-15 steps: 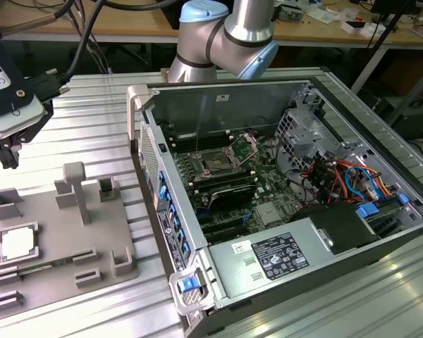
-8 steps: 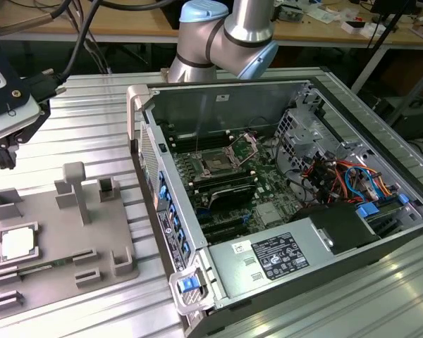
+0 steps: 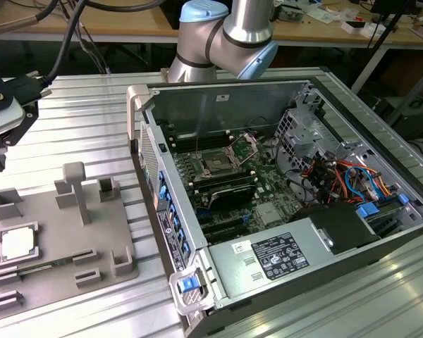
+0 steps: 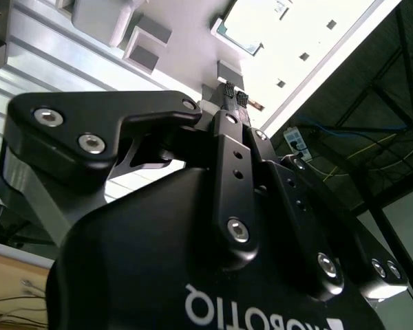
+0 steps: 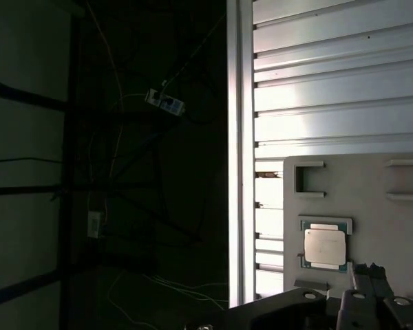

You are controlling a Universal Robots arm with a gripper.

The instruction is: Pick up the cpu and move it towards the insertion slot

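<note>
At the exterior view's far left, the arm's wrist end hangs over the ribbed metal table, above the far edge of the grey tray and clear of it. In both wrist views the gripper shows two black fingertips drawn close together with nothing between them. White lettering runs upside down across its black body. The cpu lies flat in a square recess near the tray's left side, pale top up, untouched. In the first wrist view it sits in a green-edged frame, and the fingertips appear just beside one corner of it; faint marks on its lid are too small to make out. Right of the tray, in the exterior view, stands the open computer case, lying on its side with the motherboard exposed. A blue latch sits at its near corner. The insertion slot is on the motherboard towards the back wall, well apart from the cpu, with its metal load plate tilted up beside it. Nearer the front, the power supply carries a large black-and-white printed label and a smaller white sticker, both dense with fine print. Furthest right, orange and blue cables tangle along the case's side.
</note>
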